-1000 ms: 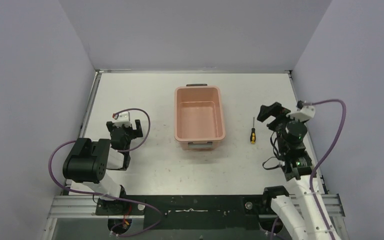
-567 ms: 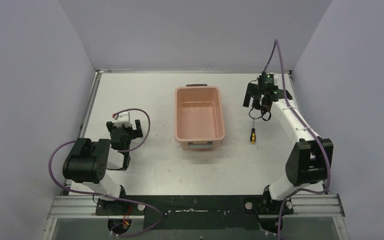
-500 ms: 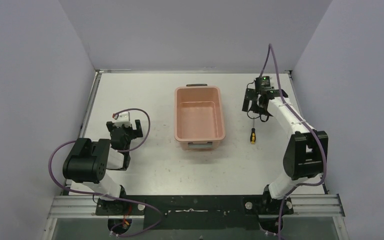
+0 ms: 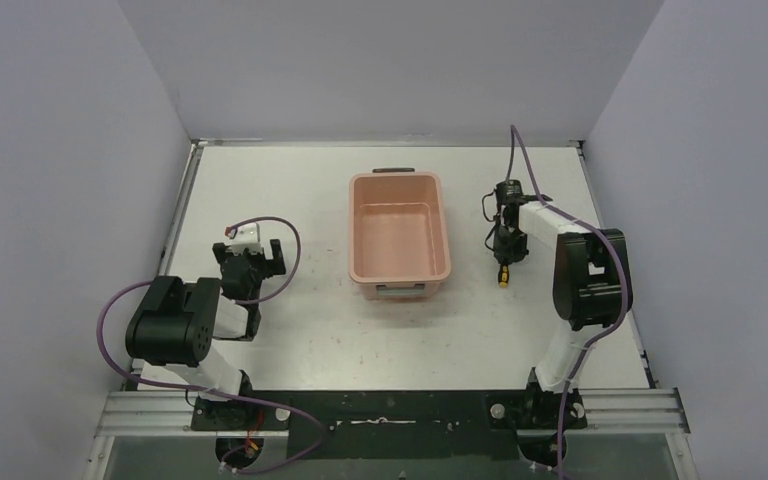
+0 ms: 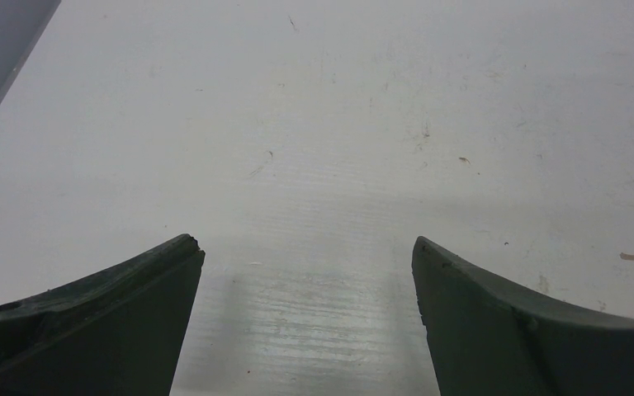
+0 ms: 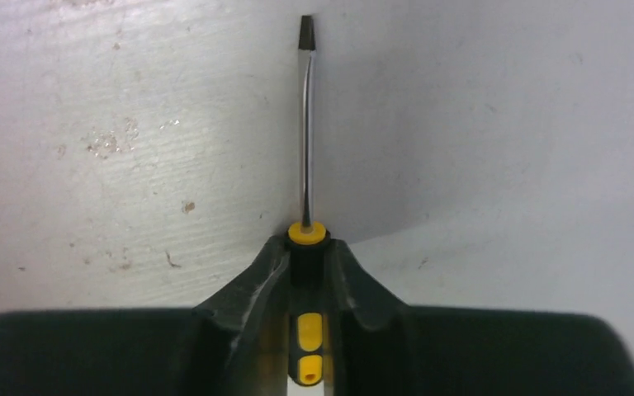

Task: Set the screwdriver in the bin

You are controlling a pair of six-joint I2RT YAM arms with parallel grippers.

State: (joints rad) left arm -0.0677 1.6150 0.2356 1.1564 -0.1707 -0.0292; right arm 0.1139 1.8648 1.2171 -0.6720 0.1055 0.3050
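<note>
Mostly behind right gripper [image 6: 307,249]: screwdriver [image 6: 306,132] handle.

The bin [image 4: 400,240] sits mid-table, open on top. A strip of table [image 4: 472,250] runs between its right wall and the right gripper [image 4: 503,260]. Grey walls [image 4: 60,150] close the left, right and far sides

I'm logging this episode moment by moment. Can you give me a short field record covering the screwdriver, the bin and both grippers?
screwdriver: outside the bin, to its right, with the shaft pointing away from the arm bases
bin: upright at mid-table, nothing inside
right gripper: shut on the screwdriver's yellow-and-black handle
left gripper: open, nothing between its fingers, over bare table
task state: screwdriver gripped, not yet in the bin
</note>
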